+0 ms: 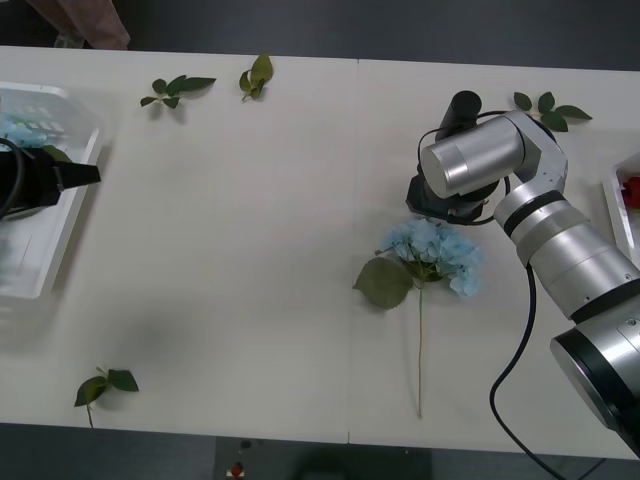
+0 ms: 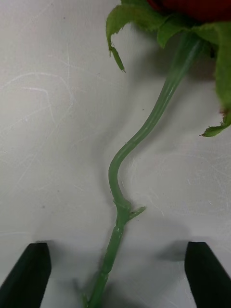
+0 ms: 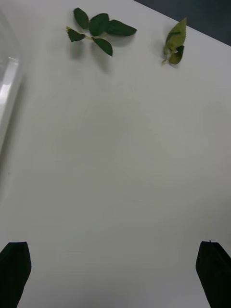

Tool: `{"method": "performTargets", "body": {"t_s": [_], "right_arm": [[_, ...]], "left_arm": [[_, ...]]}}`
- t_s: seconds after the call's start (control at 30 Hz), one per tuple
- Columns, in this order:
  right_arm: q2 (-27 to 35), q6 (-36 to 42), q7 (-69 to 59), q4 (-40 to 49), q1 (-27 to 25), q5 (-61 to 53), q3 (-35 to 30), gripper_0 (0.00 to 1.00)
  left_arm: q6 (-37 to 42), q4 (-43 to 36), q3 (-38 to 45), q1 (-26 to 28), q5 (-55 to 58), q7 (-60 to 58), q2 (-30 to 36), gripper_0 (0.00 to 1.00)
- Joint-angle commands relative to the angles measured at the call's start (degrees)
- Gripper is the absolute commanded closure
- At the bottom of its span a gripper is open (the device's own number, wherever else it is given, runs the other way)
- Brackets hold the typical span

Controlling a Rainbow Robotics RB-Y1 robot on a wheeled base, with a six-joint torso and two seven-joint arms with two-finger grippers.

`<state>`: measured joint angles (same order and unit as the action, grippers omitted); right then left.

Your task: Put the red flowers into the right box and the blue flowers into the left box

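White table (image 1: 250, 250), seam down the middle, dark floor beyond its far edge. Left box (image 1: 62, 235) sits at the table's left edge; right box (image 1: 616, 215) is cut off at the right edge, something red inside. One blue flower (image 1: 432, 250) lies right of centre, head toward the far side, stem running straight toward the robot. Right gripper (image 2: 115, 274) hangs wide open astride a red flower (image 2: 144, 130) stem, bloom cropped. Left gripper (image 3: 115, 274) is wide open beside the left box. Loose leaf sprigs (image 1: 176, 90) lie scattered.

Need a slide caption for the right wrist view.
Open right gripper straddling a red rose's bent green stem on the white table.
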<state>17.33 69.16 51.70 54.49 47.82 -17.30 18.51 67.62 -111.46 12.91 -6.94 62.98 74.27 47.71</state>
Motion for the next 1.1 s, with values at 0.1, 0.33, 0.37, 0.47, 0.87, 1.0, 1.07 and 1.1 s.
{"method": "performTargets", "body": {"t_s": [0.1, 0.33, 0.37, 0.47, 0.87, 1.0, 1.07, 1.1], "right_arm": [[-1.16, -0.26, -2.13, -0.44, 1.83, 0.51, -0.32, 1.0], [-1.07, -0.26, -2.05, -0.44, 1.83, 0.51, -0.32, 1.0], [-1.07, -0.26, -2.13, -0.35, 1.83, 0.69, -0.32, 1.0], [-0.45, 0.18, -2.31, 0.44, 1.92, 0.69, -0.32, 1.0], [4.38, 10.55, -2.4, 11.69, 1.92, -0.9, -0.85, 1.0], [6.75, 14.86, -2.31, 16.53, 1.92, -3.53, -2.52, 1.0], [8.16, 16.97, -2.05, 18.81, 1.92, -5.12, -3.75, 1.0], [8.95, 18.37, -1.96, 20.22, 1.92, -6.17, -4.63, 1.0]], "left_arm": [[-1.18, -3.15, -0.25, -1.67, 2.85, 9.49, -5.61, 0.0], [-1.18, -5.09, -1.92, -1.76, 8.13, 22.76, -11.85, 0.0], [-1.18, -5.97, -2.53, -1.85, 8.39, 24.6, -12.64, 0.0], [-1.79, -7.99, -4.03, -1.94, 9.27, 28.91, -13.87, 0.0], [-0.21, -10.89, -5.52, -0.79, 18.32, 47.1, -19.24, 0.0], [3.22, -10.89, -3.76, -0.79, 19.64, 52.38, -20.55, 0.0], [4.36, -10.98, -2.97, -0.71, 20.96, 54.57, -20.73, 0.0], [4.62, -10.89, -2.71, -0.79, 21.93, 55.89, -20.82, 0.0]]}}
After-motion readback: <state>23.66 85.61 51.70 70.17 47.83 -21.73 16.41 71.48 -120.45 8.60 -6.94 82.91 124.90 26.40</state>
